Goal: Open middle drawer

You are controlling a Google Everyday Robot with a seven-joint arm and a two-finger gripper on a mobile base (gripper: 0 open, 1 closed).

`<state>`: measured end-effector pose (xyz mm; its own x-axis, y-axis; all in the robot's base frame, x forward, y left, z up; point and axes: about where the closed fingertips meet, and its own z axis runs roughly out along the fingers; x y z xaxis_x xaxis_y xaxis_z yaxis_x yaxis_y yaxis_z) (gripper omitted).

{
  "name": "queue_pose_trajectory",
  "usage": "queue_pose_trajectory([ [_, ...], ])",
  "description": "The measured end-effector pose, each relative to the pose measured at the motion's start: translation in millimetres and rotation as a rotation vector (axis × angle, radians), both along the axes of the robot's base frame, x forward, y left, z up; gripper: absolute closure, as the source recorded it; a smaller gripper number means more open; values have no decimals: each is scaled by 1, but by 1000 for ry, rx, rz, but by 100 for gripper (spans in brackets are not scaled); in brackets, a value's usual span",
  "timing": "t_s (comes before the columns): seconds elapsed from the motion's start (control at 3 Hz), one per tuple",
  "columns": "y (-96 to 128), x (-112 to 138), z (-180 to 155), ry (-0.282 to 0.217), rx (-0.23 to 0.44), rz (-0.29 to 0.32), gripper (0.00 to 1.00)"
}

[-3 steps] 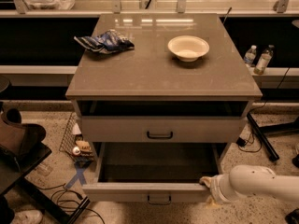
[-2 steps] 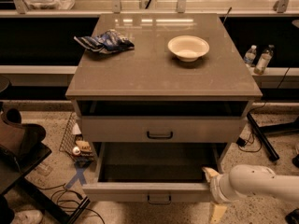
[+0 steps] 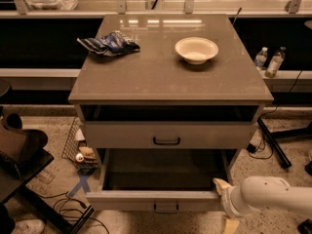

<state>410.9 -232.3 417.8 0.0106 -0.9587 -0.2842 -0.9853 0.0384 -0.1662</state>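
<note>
Beneath the smooth, glossy top of the boxy grey-beige cabinet (image 3: 161,77), the middle drawer (image 3: 126,200) is seen pulled far out. Its flat front carries a black bar handle (image 3: 166,207), and its inside is dark grey. At its right front corner the gripper (image 3: 225,204) is held spread. A round white bowl (image 3: 196,49) is set on top.

Warm, dim light glints off the top of the desk (image 3: 161,77). Behind it a pale ledge (image 3: 39,73) runs over dark recesses, with two bottles (image 3: 268,61) at the right. The speckled floor (image 3: 44,179) carries black cables (image 3: 263,152), a blue tape cross (image 3: 82,183) and, at the left, a wire basket (image 3: 73,140). The gripper (image 3: 225,204) sits low by the desk's right front corner.
</note>
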Motion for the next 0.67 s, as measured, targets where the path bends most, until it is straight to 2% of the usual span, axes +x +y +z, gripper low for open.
queue_pose_trajectory([
  [0.33,-27,-53,4,66,-65,-78,26],
  [0.67,-48,-95,15,105,-110,-150,50],
])
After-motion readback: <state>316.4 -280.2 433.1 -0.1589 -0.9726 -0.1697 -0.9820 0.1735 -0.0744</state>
